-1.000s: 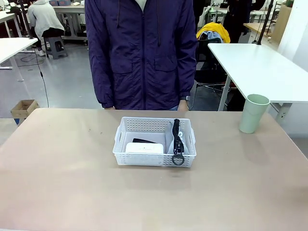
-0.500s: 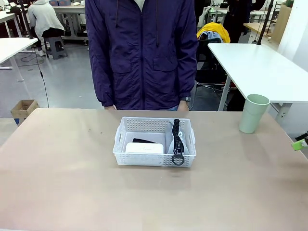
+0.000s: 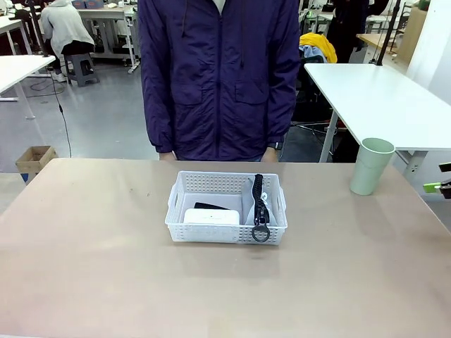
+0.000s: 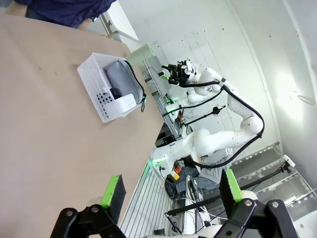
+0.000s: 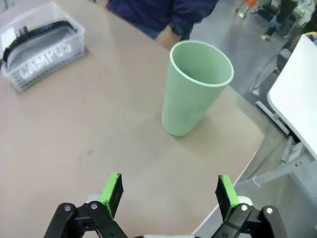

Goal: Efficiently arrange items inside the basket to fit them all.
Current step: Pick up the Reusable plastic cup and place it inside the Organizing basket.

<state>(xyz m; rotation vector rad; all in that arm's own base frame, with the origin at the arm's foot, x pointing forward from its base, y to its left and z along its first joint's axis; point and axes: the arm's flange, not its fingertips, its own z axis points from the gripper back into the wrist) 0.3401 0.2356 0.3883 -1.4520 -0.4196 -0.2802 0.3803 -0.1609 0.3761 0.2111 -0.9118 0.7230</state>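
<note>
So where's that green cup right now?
In the front view the pale green cup stands upright near the far right corner of the table, well right of the basket.

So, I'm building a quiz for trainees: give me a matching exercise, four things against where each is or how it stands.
Things:
1. cup
2. pouch
3. white box
4. right gripper

Places or states:
A. in the left half of the basket
B. open, over the table, short of the cup
C. upright on the table, outside the basket
D. on edge in the basket's right half

Pairs: 1-C, 2-D, 3-A, 4-B
</note>
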